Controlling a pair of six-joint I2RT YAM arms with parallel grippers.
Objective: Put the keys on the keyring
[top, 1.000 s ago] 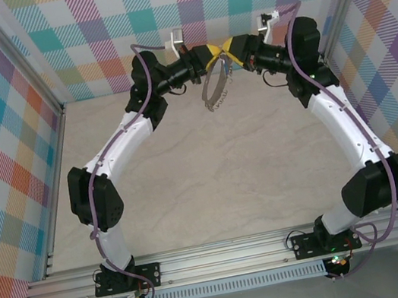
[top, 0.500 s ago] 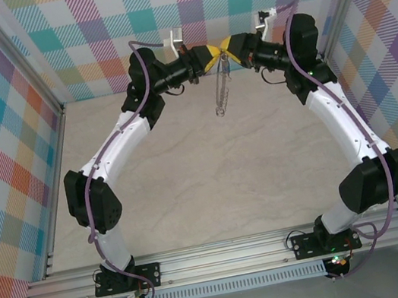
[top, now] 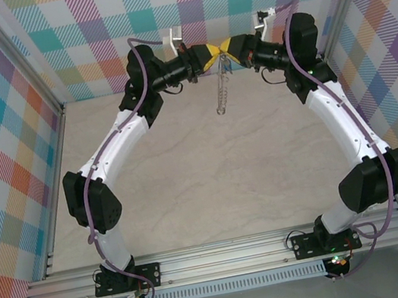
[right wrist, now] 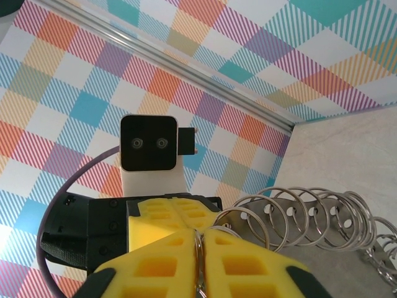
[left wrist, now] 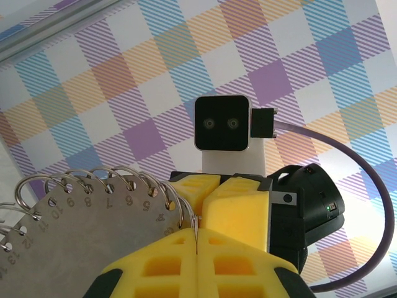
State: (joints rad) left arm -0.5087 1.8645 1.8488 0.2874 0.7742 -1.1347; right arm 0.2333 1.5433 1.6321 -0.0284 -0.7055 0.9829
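Swung edge-on since a second ago, the grey metal keyring, a flat numbered plate fringed with wire loops, now hangs as a narrow strip under the two meeting grippers, above the far end of the pale table. The right gripper has just pinched its yellow fingers onto one wire loop, and the left gripper stays clamped at the plate's edge. With both holding, threading looks possible, and the small blue-headed key can be made out.
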